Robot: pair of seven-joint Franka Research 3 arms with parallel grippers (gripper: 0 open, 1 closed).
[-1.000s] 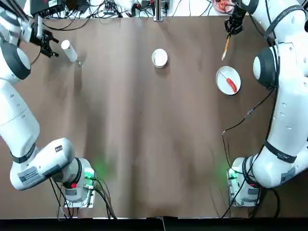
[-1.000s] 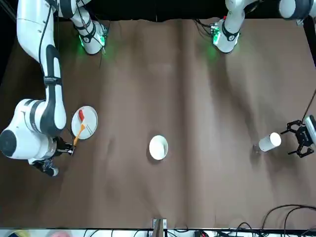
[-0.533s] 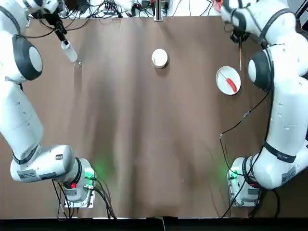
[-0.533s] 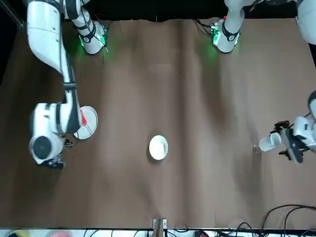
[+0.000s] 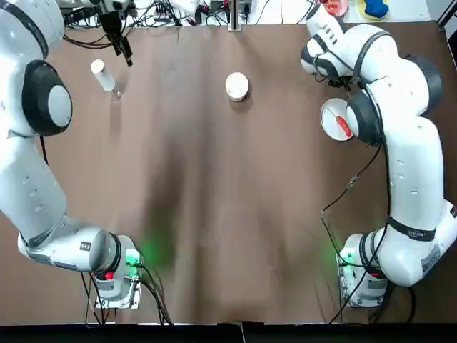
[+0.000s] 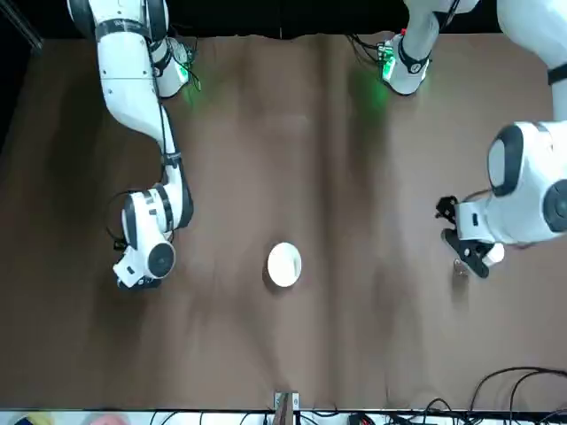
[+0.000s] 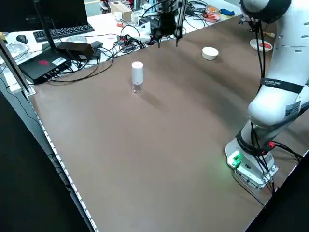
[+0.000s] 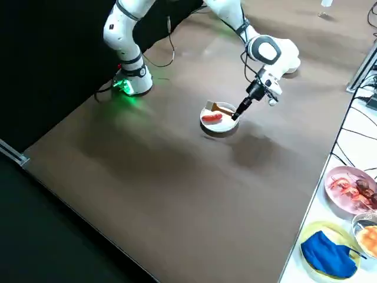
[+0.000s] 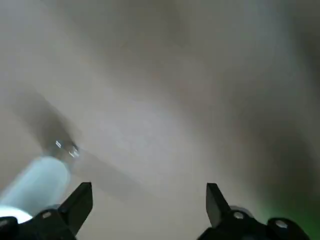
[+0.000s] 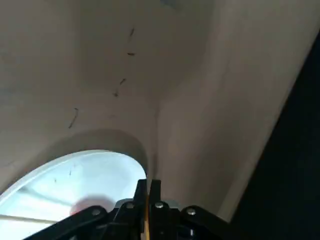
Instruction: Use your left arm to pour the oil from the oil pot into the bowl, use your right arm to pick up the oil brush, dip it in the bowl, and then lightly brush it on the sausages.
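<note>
Standing upright near the table's far left corner, your one oil pot shows its white top over a clear lower body, touched by nothing. One small white bowl sits alone near the far middle of the table, well apart from the pot. You have one white plate on the right side, and one red sausage lies on it. One oil brush leans over that plate, its pale end in the air above the plate.

Your right gripper hangs just over the plate's far rim, and its fingers are pressed together on the brush's upper end; the wrist view shows them nearly touching with a thin orange strip between. Your left gripper hovers above the table just beyond the pot, not touching it, with its fingers spread wide and holding nothing.

Beyond the table edge you can count one pink dish of reddish food and one blue cloth. You can read no writing anywhere.
</note>
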